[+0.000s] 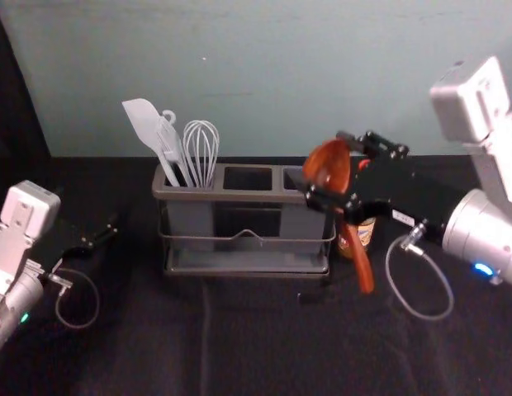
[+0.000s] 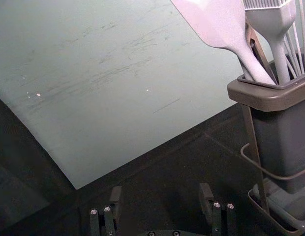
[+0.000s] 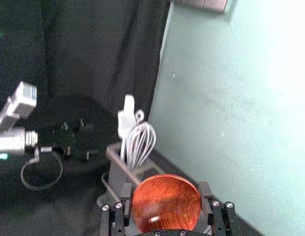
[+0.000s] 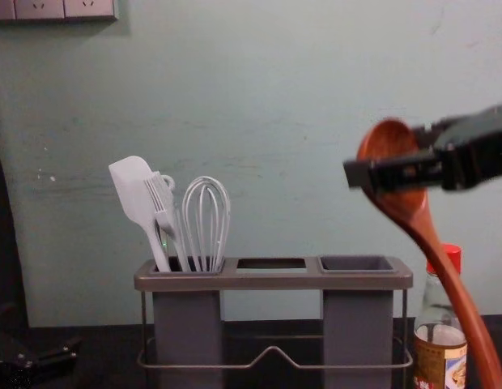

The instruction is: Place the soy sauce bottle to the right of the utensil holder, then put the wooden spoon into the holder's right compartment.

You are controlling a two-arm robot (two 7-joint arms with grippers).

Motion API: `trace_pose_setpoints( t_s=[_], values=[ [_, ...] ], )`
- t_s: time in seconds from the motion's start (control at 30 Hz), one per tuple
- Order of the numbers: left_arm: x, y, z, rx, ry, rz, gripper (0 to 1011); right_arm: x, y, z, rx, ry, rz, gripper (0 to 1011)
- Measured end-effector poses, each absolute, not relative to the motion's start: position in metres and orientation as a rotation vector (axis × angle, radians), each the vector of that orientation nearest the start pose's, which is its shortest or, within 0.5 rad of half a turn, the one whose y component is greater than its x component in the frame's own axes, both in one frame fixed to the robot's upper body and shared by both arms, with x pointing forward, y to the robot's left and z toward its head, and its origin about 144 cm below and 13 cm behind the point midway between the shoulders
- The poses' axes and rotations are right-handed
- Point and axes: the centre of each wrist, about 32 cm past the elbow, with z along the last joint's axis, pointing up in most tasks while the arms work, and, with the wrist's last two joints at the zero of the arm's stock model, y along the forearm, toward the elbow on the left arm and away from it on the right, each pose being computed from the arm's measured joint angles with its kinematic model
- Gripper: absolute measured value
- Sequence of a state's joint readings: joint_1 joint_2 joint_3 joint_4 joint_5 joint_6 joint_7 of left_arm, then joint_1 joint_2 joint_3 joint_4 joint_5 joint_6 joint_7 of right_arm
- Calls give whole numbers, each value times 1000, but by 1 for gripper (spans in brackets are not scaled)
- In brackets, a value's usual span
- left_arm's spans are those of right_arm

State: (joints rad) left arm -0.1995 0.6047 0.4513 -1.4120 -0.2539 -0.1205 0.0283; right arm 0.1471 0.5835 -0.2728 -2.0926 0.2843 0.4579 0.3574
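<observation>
The wooden spoon [image 1: 328, 168] is held up by its bowl in my right gripper [image 1: 329, 169], above the holder's right end, handle slanting down. In the right wrist view the spoon's bowl [image 3: 166, 204] sits between the fingers of my right gripper [image 3: 166, 202]. The chest view has the soy sauce bottle [image 4: 441, 356] upright just right of the utensil holder [image 4: 275, 279], partly behind the spoon's handle. The holder's right compartment [image 4: 358, 324] has nothing in it. My left gripper [image 1: 107, 234] is parked at the left; its wrist view shows the left gripper [image 2: 161, 199] open.
A white spatula [image 4: 134, 190], a brush and a whisk [image 4: 206, 219] stand in the holder's left compartment. The wall [image 1: 264, 74] rises close behind the holder. Black cloth [image 1: 239, 346] covers the table in front.
</observation>
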Motion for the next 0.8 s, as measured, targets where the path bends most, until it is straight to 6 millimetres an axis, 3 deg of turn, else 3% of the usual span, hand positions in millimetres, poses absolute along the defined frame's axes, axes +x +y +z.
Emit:
trace_pose_setpoints(
  t_s=[0.37, 0.8],
  values=[
    [489, 310, 1140, 304, -285, 1248, 1012, 437, -238, 1335, -136, -329, -838, 833],
    [489, 310, 1140, 305, -285, 1248, 1011, 482, -231, 1348, -59, -372, -844, 833]
  ],
)
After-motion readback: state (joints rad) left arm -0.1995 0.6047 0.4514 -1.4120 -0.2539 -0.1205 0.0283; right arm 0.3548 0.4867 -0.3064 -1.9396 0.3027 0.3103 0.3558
